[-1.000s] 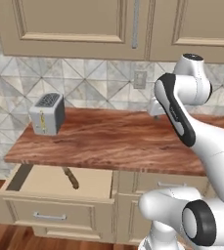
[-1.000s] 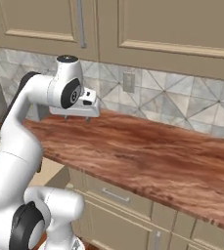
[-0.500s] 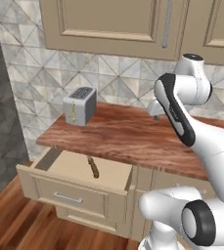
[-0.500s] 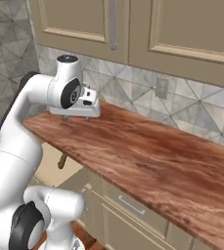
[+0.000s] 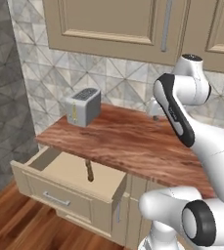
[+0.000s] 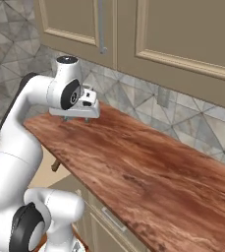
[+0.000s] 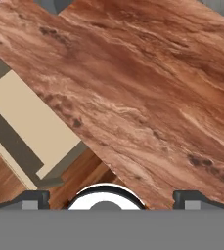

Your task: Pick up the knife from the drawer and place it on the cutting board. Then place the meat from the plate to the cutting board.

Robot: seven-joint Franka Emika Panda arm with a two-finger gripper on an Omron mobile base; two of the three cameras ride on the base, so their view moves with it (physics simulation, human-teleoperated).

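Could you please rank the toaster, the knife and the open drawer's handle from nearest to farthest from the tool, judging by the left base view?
1. Toaster: on the counter, left of the tool.
2. Knife: in the open drawer, below the counter edge.
3. Drawer handle: on the drawer front, lowest and farthest.

Bright, soft, even light all over, with no glare. Only a faint shadow under the bench point(image 5: 133, 141) edge, falling into the open drawer point(image 5: 69, 171). A bit fuzzy and blocky everywhere, like a small picture made bigger. No bending at the edges. Smooth, made-up computer look.
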